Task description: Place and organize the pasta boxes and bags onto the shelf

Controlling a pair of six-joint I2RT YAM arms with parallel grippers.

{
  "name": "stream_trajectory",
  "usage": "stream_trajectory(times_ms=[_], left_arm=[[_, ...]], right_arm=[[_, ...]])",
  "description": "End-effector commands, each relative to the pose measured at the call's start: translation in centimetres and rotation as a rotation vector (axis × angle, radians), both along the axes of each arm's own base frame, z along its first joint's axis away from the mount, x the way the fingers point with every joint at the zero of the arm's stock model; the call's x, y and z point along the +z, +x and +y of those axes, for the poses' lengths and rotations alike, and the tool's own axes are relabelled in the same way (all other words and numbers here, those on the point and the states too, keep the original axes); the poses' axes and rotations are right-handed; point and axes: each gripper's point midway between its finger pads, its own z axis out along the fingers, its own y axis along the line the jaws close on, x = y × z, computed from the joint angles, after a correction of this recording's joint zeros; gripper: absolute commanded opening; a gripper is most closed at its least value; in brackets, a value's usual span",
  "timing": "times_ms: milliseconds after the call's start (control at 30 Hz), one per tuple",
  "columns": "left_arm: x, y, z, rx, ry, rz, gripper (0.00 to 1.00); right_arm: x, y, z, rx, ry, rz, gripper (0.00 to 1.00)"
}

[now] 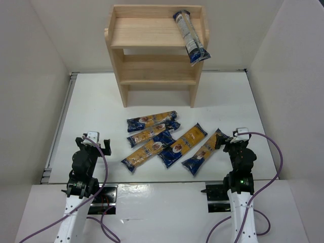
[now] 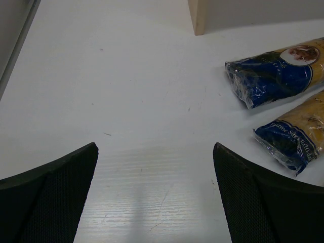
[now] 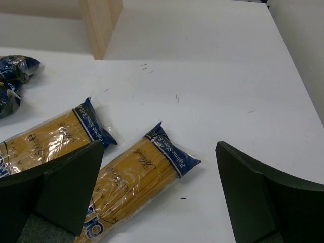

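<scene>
While both claws hang spread with nothing in them, five packets lie loosely fanned on the table between them, so either arm can reach.

Right gripper [image 3: 157, 147]: nearest spaghetti packet [image 3: 136, 177] sits just under and ahead, toward its left finger. A second packet [image 3: 45, 139] lies further left.

Left gripper [image 2: 154, 152]: bare table between the fingers, two blue packet ends [image 2: 268, 81] ahead to its right.

Shelf [image 1: 142, 28] stands well ahead of both. One packet [image 1: 190, 38] lies diagonally on the top tier with its end over the front right corner. It probably needs straightening.

Labels: cursive script on the yellow middle, white print on the blue band, round pale logo. None readable.
</scene>
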Motion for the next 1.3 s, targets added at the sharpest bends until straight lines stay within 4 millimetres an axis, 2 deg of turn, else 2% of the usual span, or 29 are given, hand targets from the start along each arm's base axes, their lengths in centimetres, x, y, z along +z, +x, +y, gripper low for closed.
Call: stream_trajectory(times_ms=[0, 567, 667, 700, 767, 800, 867, 900, 967, 1000, 1067, 1100, 1167, 1267], left_arm=[[2.0, 0.4, -0.2, -0.016, 0.010, -0.141, 1.00], [2.0, 0.4, -0.2, -0.016, 0.010, -0.141, 1.00], [2.0, 0.4, -0.2, -0.016, 0.010, -0.141, 1.00], [2.0, 0.4, -0.2, -0.016, 0.010, -0.141, 1.00], [2.0, 0.4, -0.2, -0.016, 0.010, -0.141, 1.00], [2.0, 0.4, -0.2, -0.016, 0.010, -0.141, 1.00], [2.0, 0.4, -0.2, -0.016, 0.010, -0.141, 1.00], [2.0, 0.4, -0.2, -0.016, 0.010, -0.141, 1.00], [2.0, 0.4, -0.2, -0.016, 0.010, -0.141, 1.00], [2.0, 0.4, -0.2, -0.016, 0.010, -0.141, 1.00], [2.0, 0.4, -0.2, -0.016, 0.010, -0.141, 1.00], [2.0, 0.4, -0.2, -0.016, 0.010, -0.141, 1.00], [2.0, 0.4, -0.2, -0.016, 0.010, -0.141, 1.00], [2.0, 0.4, -0.2, -0.016, 0.010, -0.141, 1.00]], right_arm=[[0.9, 0.3, -0.3, -0.017, -0.001, -0.092, 1.00], [0.9, 0.3, -0.1, 0.000, -0.009, -0.092, 1.00], [3.2, 0.0, 0.6, 0.052, -0.088, -0.143, 1.00], [5.8, -0.1, 0.5, 0.049, -0.130, -0.220, 1.00], [9.3, -0.5, -1.4, -0.075, -0.092, -0.325, 1.00], [12.7, -1.3, -1.5, -0.082, -0.128, -0.423, 1.00], [16.2, -2.5, -1.5, -0.094, -0.230, -0.516, 1.00], [19.5, -3.9, -1.4, -0.104, -0.255, -0.591, 1.00], [22.1, -5.4, -1.1, -0.104, -0.351, -0.637, 1.00], [25.0, -7.2, -0.6, -0.094, -0.389, -0.697, 1.00], [26.4, -8.7, -1.0, -0.128, -0.424, -0.685, 1.00], [28.5, -10.5, -1.4, -0.172, -0.441, -0.722, 1.00], [29.4, -11.5, -1.5, -0.191, -0.506, -0.715, 1.00], [28.5, -12.2, -0.7, -0.138, -0.637, -0.620, 1.00]])
